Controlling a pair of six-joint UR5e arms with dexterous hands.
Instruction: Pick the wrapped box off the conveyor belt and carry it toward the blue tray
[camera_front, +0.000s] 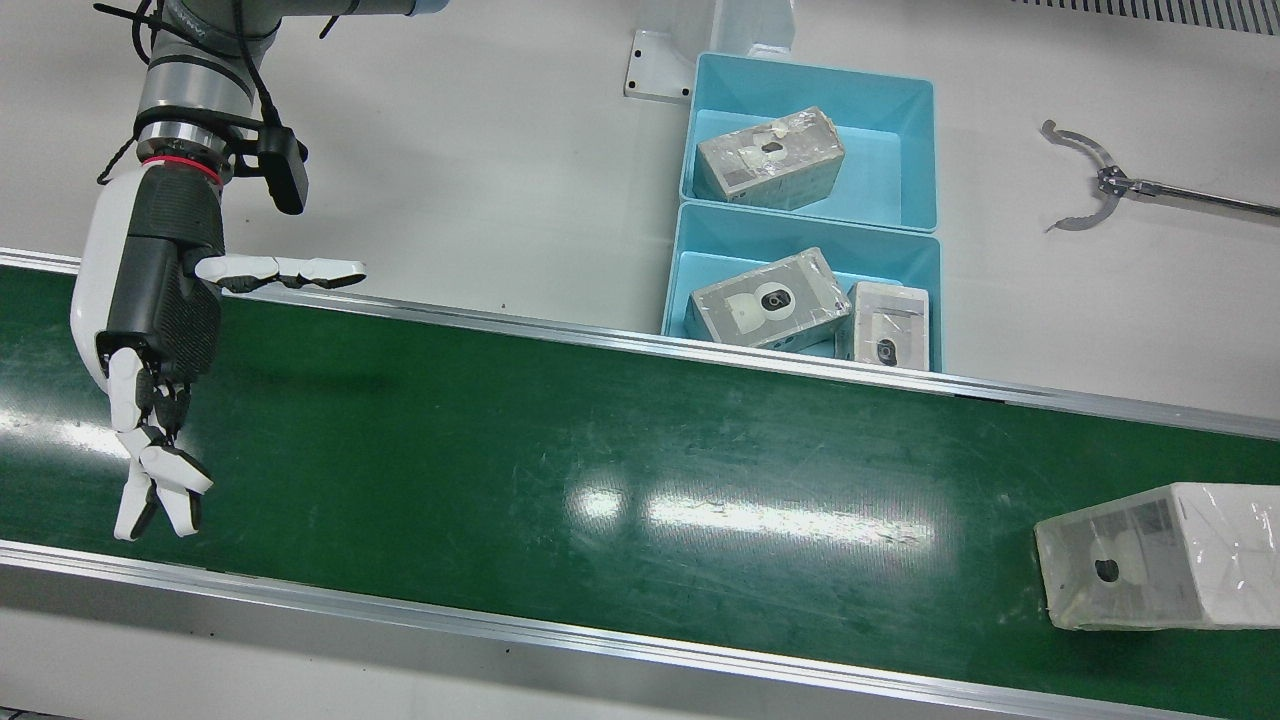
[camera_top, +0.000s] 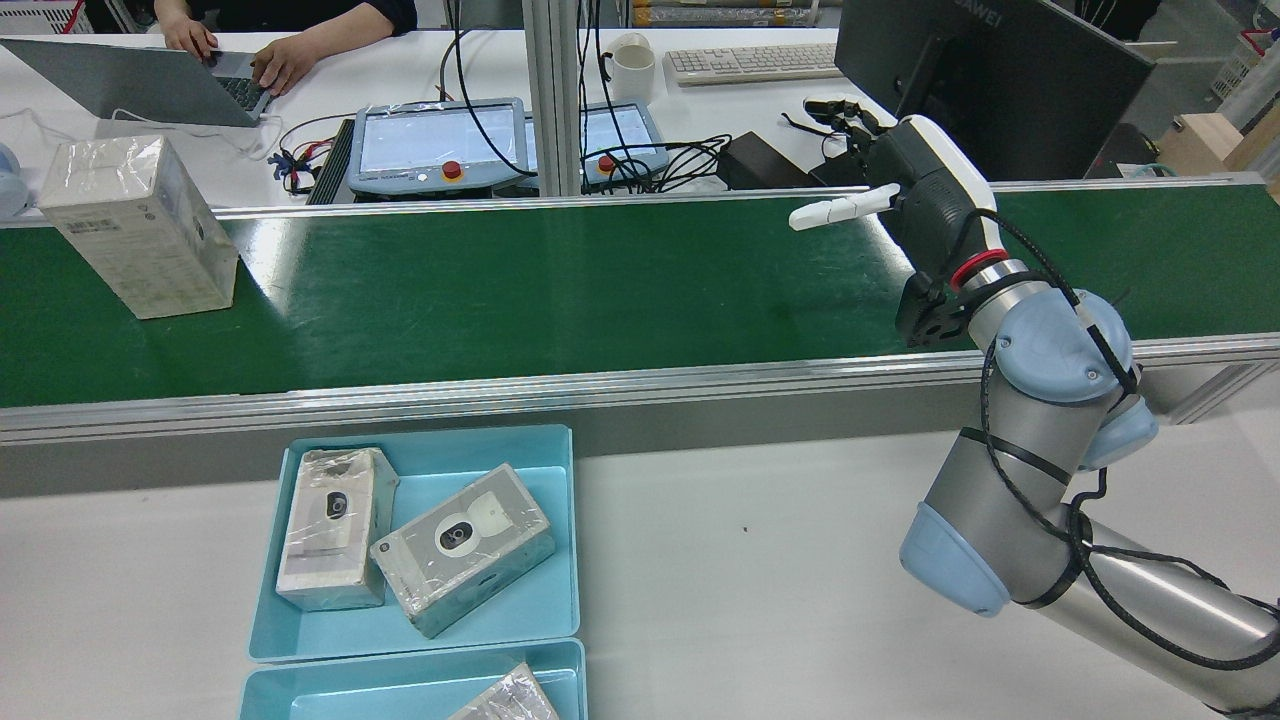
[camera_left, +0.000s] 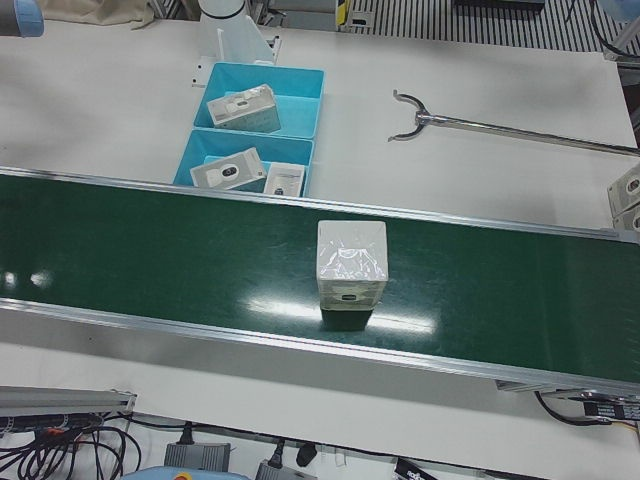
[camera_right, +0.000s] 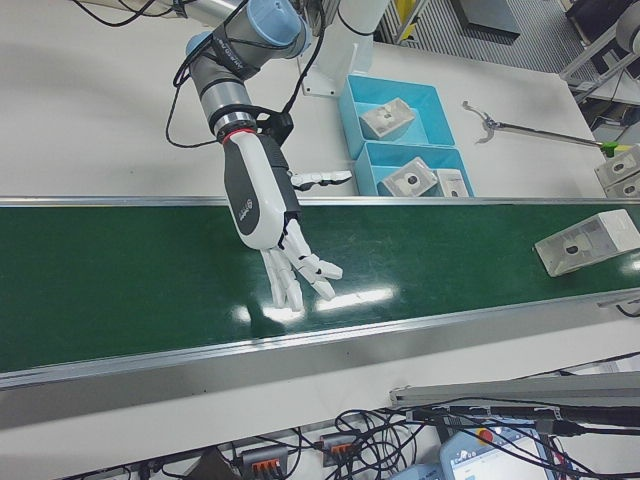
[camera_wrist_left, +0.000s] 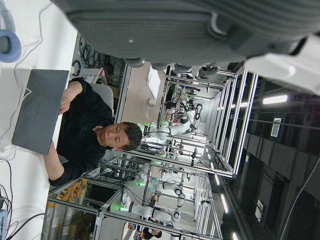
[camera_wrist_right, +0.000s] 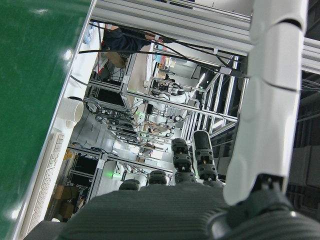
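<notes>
The wrapped box (camera_front: 1160, 555) stands on the green conveyor belt (camera_front: 600, 430) at its right end in the front view; it also shows in the rear view (camera_top: 140, 225), the left-front view (camera_left: 351, 262) and the right-front view (camera_right: 588, 242). My right hand (camera_front: 150, 330) is open and empty above the belt's other end, fingers spread, far from the box; it also shows in the rear view (camera_top: 915, 190) and the right-front view (camera_right: 265, 215). Two blue trays (camera_front: 680, 270) sit beside the belt. My left hand (camera_wrist_left: 165, 30) shows only as a palm edge in its own view, holding nothing.
The nearer blue tray (camera_top: 560, 560) holds two wrapped boxes and the farther tray (camera_front: 900, 110) holds one. A metal grabber tool (camera_front: 1100, 180) lies on the white table. A person at a laptop (camera_top: 150, 85), control pendants and a monitor are beyond the belt.
</notes>
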